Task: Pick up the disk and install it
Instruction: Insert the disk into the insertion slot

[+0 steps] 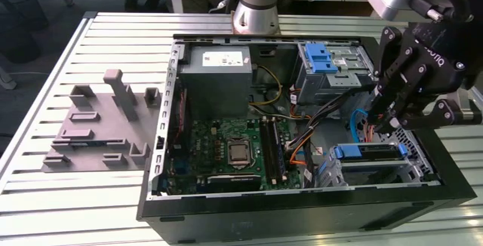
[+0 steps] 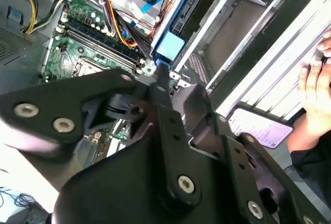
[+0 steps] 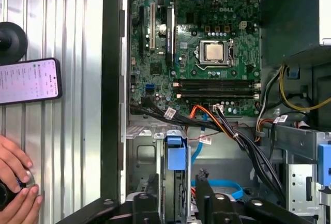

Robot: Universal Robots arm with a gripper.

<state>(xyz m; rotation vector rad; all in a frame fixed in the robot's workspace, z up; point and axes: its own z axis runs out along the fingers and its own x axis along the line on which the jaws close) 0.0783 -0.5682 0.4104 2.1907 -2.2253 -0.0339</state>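
Slatted table (image 1: 45, 201) bears the opened computer case (image 1: 302, 212); first wrist view adds a hand (image 3: 15, 182); pincer (image 1: 392, 119) partly open.

The black tool (image 2: 160, 87) hangs above a blue latch (image 2: 169, 46); green motherboard (image 2: 77, 48) beyond; a hand (image 2: 316, 97) rests on the slatted table.

An open black computer case (image 1: 302, 212) lies on a slatted metal counter (image 1: 45, 201). Inside it, a green motherboard (image 1: 226, 150) sits below a grey power supply box (image 1: 219, 82), with a blue-latched silver drive cage (image 1: 332, 68) toward the exterior view's right. Orange and black cables (image 3: 227, 125) run across the board. A grey moulded fixture (image 1: 98, 127) rests on the counter toward the exterior view's left. In the first wrist view a phone (image 3: 28, 80) lies beside the case.
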